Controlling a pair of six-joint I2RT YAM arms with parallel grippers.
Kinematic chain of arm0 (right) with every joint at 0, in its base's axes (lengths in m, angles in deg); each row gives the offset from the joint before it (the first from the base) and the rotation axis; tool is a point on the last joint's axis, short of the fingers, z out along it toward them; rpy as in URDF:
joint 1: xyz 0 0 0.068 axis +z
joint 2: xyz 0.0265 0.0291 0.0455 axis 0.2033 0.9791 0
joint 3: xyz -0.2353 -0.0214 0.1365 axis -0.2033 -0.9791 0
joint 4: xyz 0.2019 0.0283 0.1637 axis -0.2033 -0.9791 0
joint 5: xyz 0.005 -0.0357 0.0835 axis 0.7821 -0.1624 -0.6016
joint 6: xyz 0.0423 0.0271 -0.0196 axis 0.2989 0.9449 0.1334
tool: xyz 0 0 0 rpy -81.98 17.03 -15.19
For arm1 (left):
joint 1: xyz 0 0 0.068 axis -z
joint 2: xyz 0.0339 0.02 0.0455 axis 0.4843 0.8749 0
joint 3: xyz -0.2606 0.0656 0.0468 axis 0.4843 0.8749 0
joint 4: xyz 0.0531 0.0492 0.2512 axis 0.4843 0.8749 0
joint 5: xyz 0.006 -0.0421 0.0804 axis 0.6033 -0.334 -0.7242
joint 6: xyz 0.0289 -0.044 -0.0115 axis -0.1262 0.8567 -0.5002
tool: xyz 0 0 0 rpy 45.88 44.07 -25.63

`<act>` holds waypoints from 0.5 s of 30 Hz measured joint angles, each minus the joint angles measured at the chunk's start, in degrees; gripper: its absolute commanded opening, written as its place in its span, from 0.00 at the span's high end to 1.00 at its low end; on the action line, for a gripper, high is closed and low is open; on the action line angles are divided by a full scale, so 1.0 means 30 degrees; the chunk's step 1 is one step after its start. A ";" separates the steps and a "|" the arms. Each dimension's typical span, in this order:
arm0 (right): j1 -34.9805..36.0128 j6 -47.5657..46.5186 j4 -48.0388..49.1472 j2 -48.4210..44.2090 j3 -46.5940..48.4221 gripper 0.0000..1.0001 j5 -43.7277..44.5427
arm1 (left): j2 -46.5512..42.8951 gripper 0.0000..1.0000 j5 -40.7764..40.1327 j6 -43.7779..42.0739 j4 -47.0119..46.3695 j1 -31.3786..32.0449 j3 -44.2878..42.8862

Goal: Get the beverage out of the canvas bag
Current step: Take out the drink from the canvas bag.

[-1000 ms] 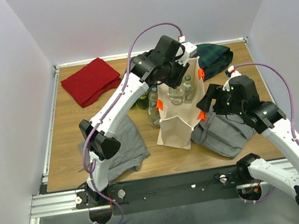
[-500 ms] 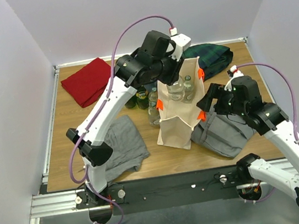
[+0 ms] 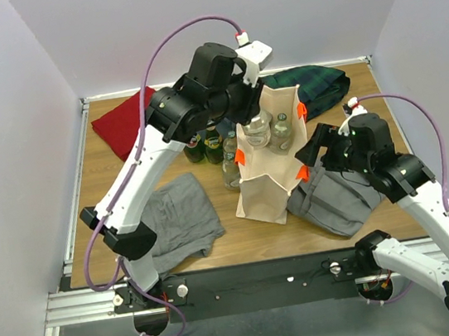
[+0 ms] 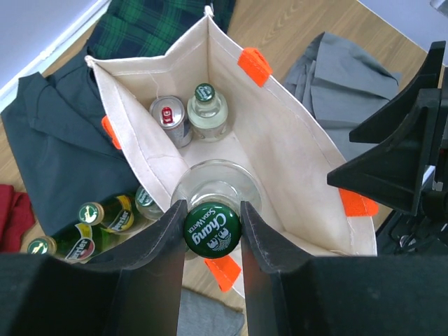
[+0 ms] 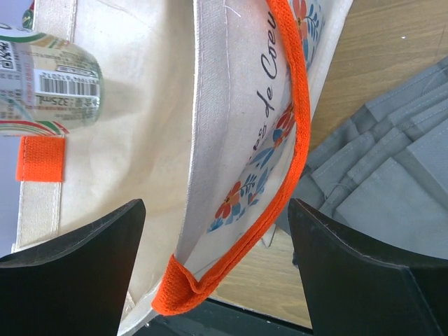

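The beige canvas bag (image 3: 263, 189) stands upright mid-table with orange handles, its mouth open. My left gripper (image 4: 212, 231) is shut on the green cap of a clear glass beverage bottle (image 4: 214, 189), which hangs at the bag's mouth (image 3: 257, 128). Deeper inside the bag (image 4: 294, 150) stand a silver can (image 4: 170, 119) and a second clear bottle (image 4: 207, 110). My right gripper (image 5: 217, 245) is open, its jaws straddling the bag's right wall and orange handle (image 5: 297, 133) without pinching them. A labelled bottle (image 5: 49, 84) shows inside.
Several green bottles (image 3: 209, 145) stand on the table just left of the bag. Grey folded clothes (image 3: 337, 198) lie under my right arm, a grey cloth (image 3: 183, 216) at front left, a red cloth (image 3: 118, 126) at back left, and a dark plaid cloth (image 3: 318, 88) behind the bag.
My left arm has risen and drawn back, lifting the clear bottle up from inside the bag. The right gripper's jaws widened a little and stayed by the bag's rim.
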 measured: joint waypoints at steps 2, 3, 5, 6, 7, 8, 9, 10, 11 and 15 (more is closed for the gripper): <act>0.0000 0.0022 -0.0015 -0.0066 0.0000 0.09 0.0000 | -0.0277 1.00 -0.0211 0.0066 -0.0197 -0.0007 0.0240; 0.0000 0.0036 -0.0029 -0.0095 0.0000 0.09 0.0000 | -0.0444 1.00 -0.0299 0.0095 -0.0299 -0.0007 0.0437; 0.0000 0.0051 -0.0066 -0.0153 0.0000 0.09 0.0000 | -0.0743 1.00 -0.0481 0.0168 -0.0415 0.0000 0.0721; 0.0007 0.0080 -0.0066 -0.0175 0.0000 0.09 0.0000 | -0.0831 1.00 -0.0590 0.0211 -0.0474 0.0000 0.0794; 0.0000 0.0095 -0.0066 -0.0189 0.0000 0.09 0.0000 | -0.0969 1.00 -0.0787 0.0240 -0.0554 0.0000 0.0874; 0.0000 0.0102 -0.0073 -0.0197 0.0000 0.09 0.0000 | -0.1049 1.00 -0.0954 0.0270 -0.0576 0.0000 0.0903; 0.0000 0.0146 -0.0073 -0.0197 0.0000 0.09 0.0000 | -0.1122 1.00 -0.1253 0.0313 -0.0605 0.0000 0.0903; 0.0000 0.0160 -0.0066 -0.0197 0.0000 0.09 0.0000 | -0.1195 1.00 -0.1610 0.0386 -0.0634 0.0000 0.0903; 0.0000 0.0175 -0.0073 -0.0197 0.0000 0.09 0.0000 | -0.1260 1.00 -0.1989 0.0437 -0.0634 0.0015 0.0903; 0.0000 0.0211 -0.0073 -0.0189 0.0000 0.09 -0.0007 | -0.1625 1.00 -0.3140 0.0568 -0.0772 0.0029 0.1137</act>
